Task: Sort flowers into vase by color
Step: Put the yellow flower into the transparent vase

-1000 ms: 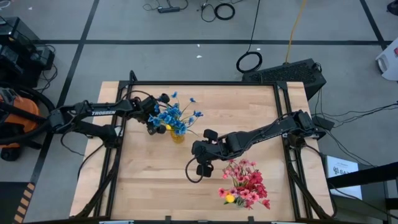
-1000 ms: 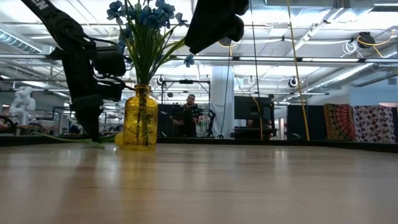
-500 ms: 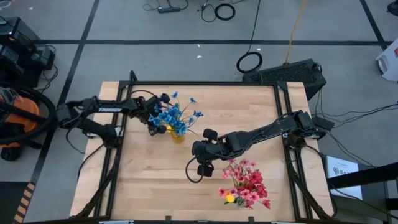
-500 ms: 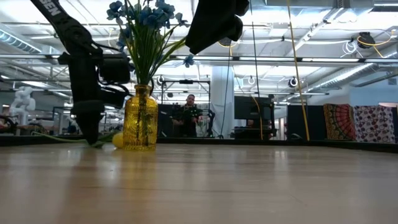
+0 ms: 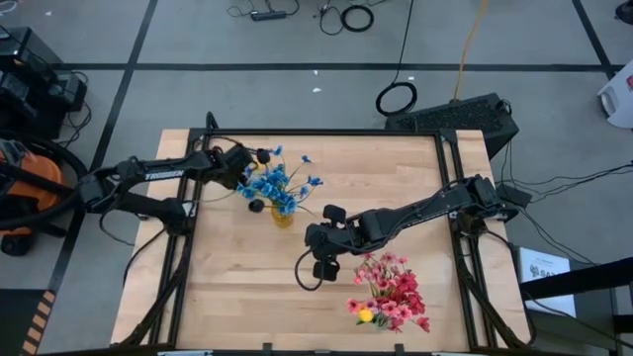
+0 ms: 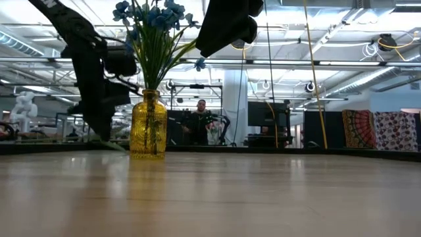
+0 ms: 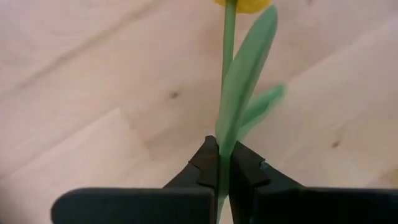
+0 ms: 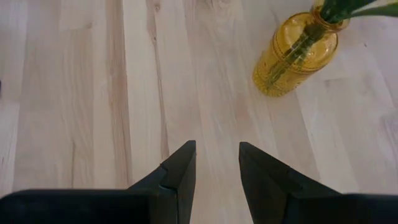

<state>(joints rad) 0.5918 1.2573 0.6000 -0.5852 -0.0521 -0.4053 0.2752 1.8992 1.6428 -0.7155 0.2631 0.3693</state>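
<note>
A yellow glass vase (image 5: 283,214) (image 6: 148,125) (image 8: 295,53) with blue flowers (image 5: 275,183) stands left of the table's middle. My left gripper (image 5: 241,178) (image 6: 100,128) hovers just left of it, shut on a flower with a thin green stem, a leaf (image 7: 245,74) and a yellow bud (image 7: 244,4). A bunch of pink and red flowers (image 5: 391,292) with one yellow bud (image 5: 366,315) stands upright near the front edge. My right gripper (image 5: 321,265) (image 8: 217,162) stands open above bare wood between the vase and that bunch. My left gripper pinches the green stem (image 7: 222,160) between its two fingertips, coming from above at a slant. The stem runs on along the fingers to the leaf and the yellow bud. In the low view it slopes down from the fingers (image 6: 115,143) toward the vase's foot.
A small dark blob (image 5: 255,206) shows beside the vase. Bare wood stretches along the table's left and far sides (image 5: 376,163). Cables and a black box (image 5: 455,114) lie on the floor beyond the far edge.
My left gripper has shut on the yellow-budded flower's stem and risen a little beside the vase. The stem's held end has come up off the table, and the yellow bud no longer shows beside the vase's foot in the low view.
</note>
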